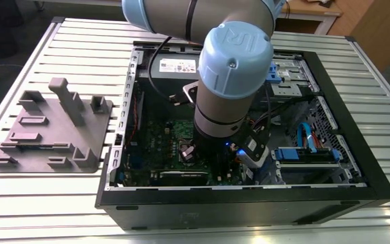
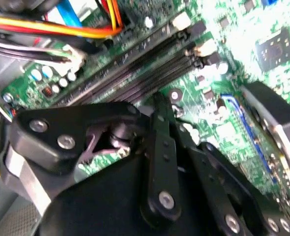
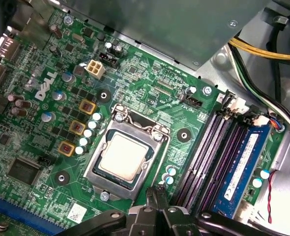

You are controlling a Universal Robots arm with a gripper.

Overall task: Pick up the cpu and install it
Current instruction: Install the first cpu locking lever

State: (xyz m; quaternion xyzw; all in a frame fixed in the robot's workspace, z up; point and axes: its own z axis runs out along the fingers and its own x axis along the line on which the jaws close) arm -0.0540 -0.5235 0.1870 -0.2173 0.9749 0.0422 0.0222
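The cpu (image 3: 122,156), a small square chip with a pale silver top, lies flat inside the metal-framed socket (image 3: 97,169) on the green motherboard (image 3: 150,83). In the first wrist view my gripper (image 3: 156,191) hovers just beside the socket's corner, on the side toward the memory slots. Its two black fingers meet at the tips with nothing between them. The second wrist view shows the same black fingers (image 2: 159,128) close above the board. In the exterior view the arm (image 1: 225,101) reaches down into the open computer case (image 1: 249,195).
Memory slots (image 3: 206,152) and a blue memory stick (image 3: 243,162) run beside the socket. Yellow and black cables (image 3: 263,54) hang near the case wall. A grey plastic fixture (image 1: 49,127) with upright posts lies on the slatted table, at the exterior view's left.
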